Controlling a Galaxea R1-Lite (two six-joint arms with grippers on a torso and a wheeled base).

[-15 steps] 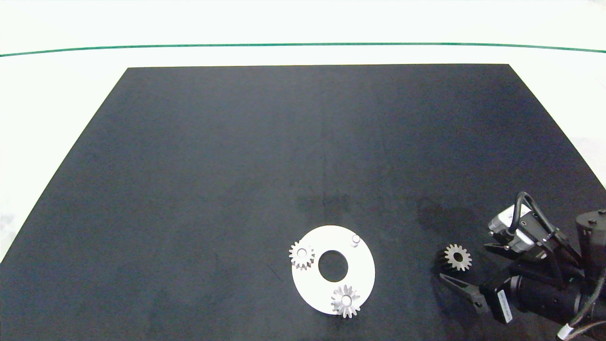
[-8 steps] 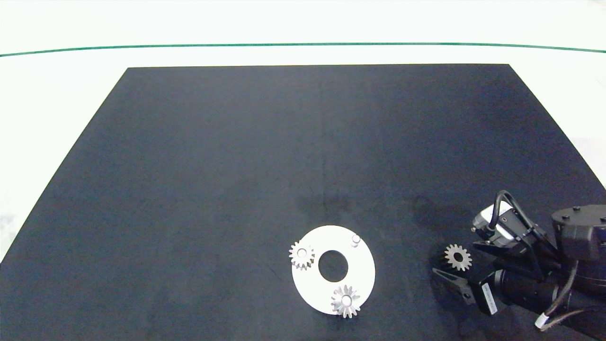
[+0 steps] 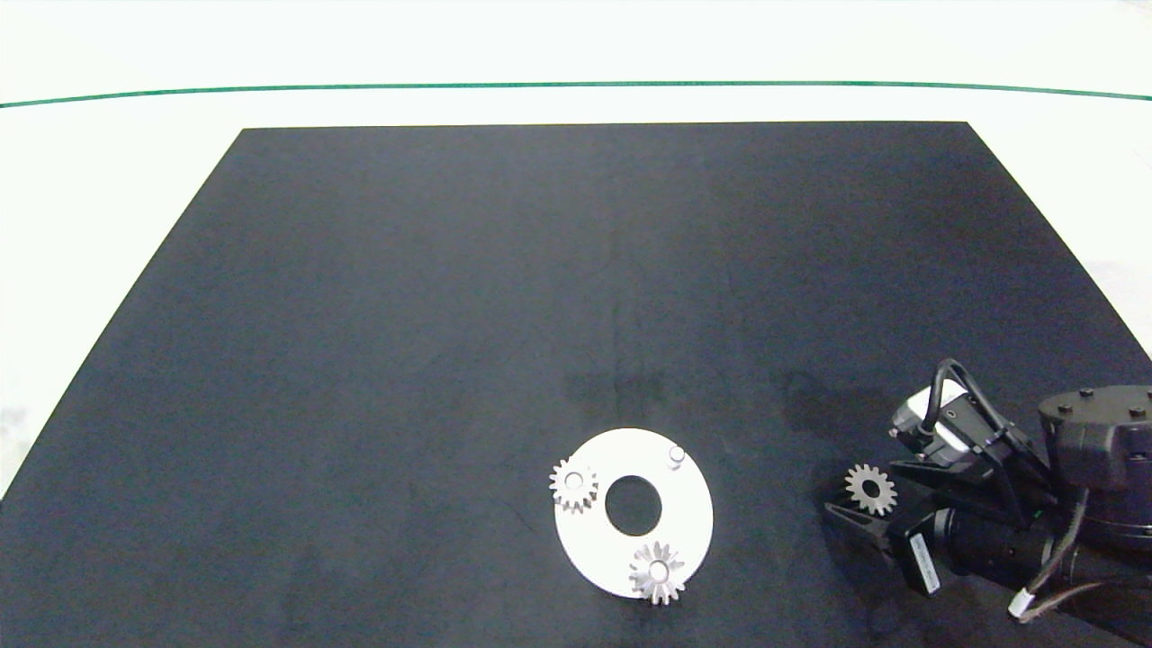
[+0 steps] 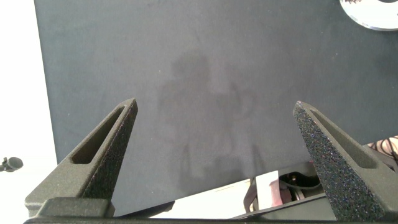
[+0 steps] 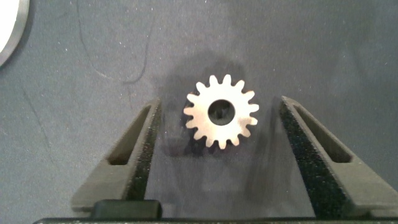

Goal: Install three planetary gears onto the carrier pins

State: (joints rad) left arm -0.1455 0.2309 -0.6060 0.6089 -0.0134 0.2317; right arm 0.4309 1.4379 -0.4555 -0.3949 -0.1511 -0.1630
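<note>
A white ring-shaped disc point(image 3: 684, 517) lies on the black mat near the front. Two planetary gears point(image 3: 573, 485) point(image 3: 657, 571) sit on its carrier pins, and one pin point(image 3: 676, 457) stands bare. The third gear point(image 3: 870, 489) point(image 5: 221, 112) lies flat on the mat to the right of the disc. My right gripper point(image 5: 221, 104) is open around it, one finger point(image 5: 134, 155) on each side, neither touching it. My left gripper point(image 4: 214, 107) is open over bare mat with nothing between its fingers; that arm is outside the head view.
The black mat point(image 3: 540, 270) covers most of a white table, with a green line point(image 3: 576, 85) at the back. The disc's rim point(image 4: 373, 15) shows at a corner of the left wrist view.
The right arm has slid left toward the loose gear, so the gear now lies deeper between its open fingers. Disc and mounted gears have not moved.
</note>
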